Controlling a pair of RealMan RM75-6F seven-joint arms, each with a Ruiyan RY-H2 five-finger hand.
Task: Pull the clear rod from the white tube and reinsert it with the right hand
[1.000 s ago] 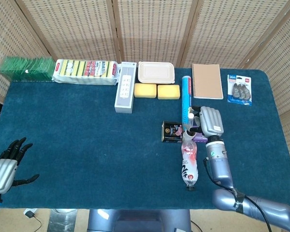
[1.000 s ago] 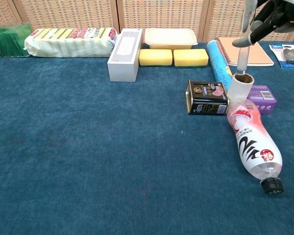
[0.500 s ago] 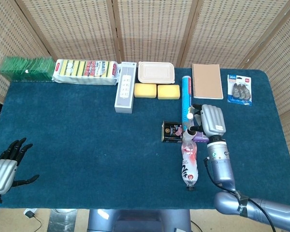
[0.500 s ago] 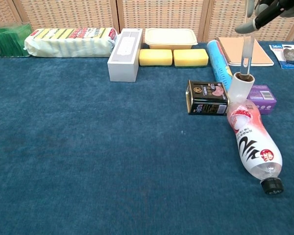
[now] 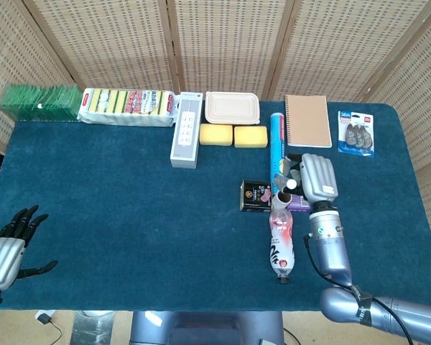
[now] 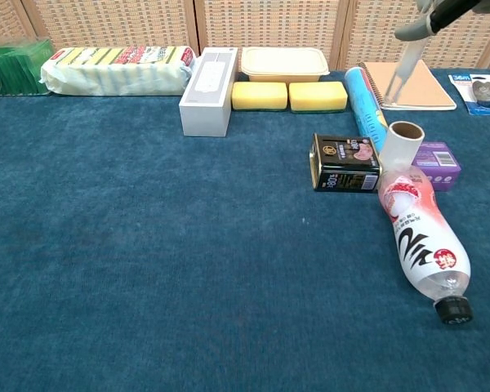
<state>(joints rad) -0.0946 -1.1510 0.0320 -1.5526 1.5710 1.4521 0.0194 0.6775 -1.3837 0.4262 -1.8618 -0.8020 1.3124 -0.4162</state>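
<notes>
While my left hand [image 5: 6,248] rests at the near left corner of the table [image 5: 129,215] with its dark fingers [image 5: 25,219] spread and nothing in them, my right hand [image 5: 312,180] hovers over the middle right, palm down, forearm running back toward the near edge. From the chest view its fingertips [image 6: 416,28] pinch the top of the clear rod [image 6: 402,69], which hangs tilted and fully out of the white tube [image 6: 400,145], its lower end above and apart from the tube's open mouth. That tube stands upright against the far end of a lying bottle [image 6: 420,241], between a dark tin [image 6: 345,163] and a small purple box [image 6: 439,162], with a blue cylinder [image 5: 276,144] just beyond
</notes>
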